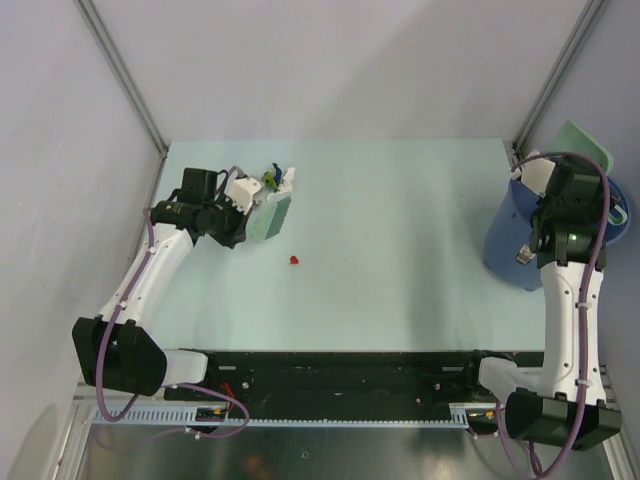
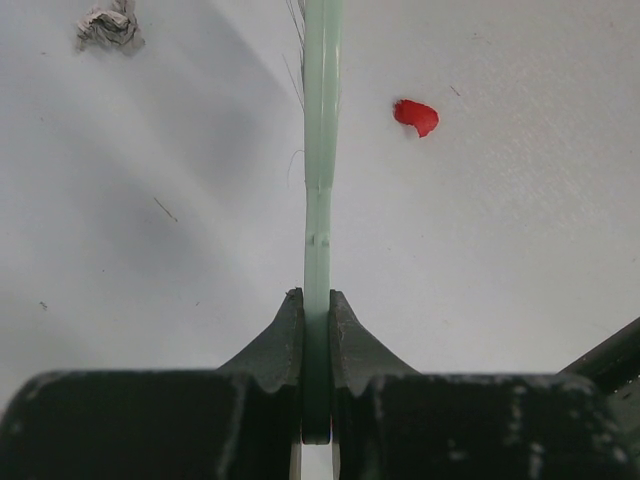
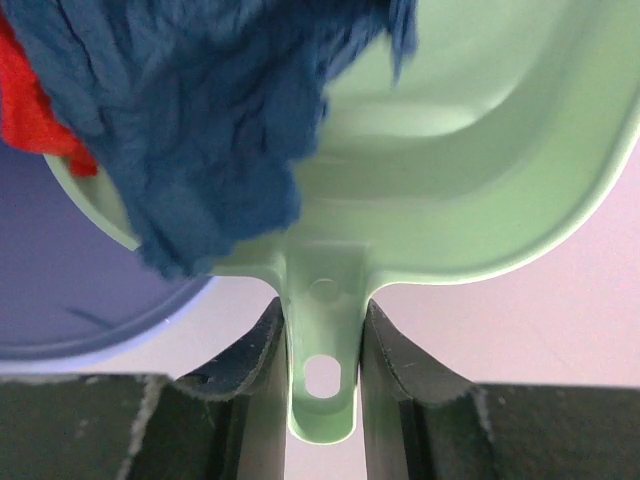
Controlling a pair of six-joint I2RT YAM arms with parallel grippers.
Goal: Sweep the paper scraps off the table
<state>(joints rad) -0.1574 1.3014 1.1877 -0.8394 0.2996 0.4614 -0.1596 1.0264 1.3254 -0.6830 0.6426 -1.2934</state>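
The left gripper (image 2: 317,312) was shut tight on the thin edge of a pale green brush (image 2: 320,150), held low over the table (image 2: 520,260). A red scrap (image 2: 416,116) lay just to the right of the brush, and a white crumpled scrap (image 2: 108,27) lay further off to its left. From above, green and dark blue scraps (image 1: 270,178) sat by the brush's far end, near the table's far left corner. The right gripper (image 3: 322,335) was closed on the handle of a dustpan (image 3: 480,200). The pan held blue and red crumpled bits (image 3: 200,130) above a blue bucket (image 3: 70,290) at the table's right edge.
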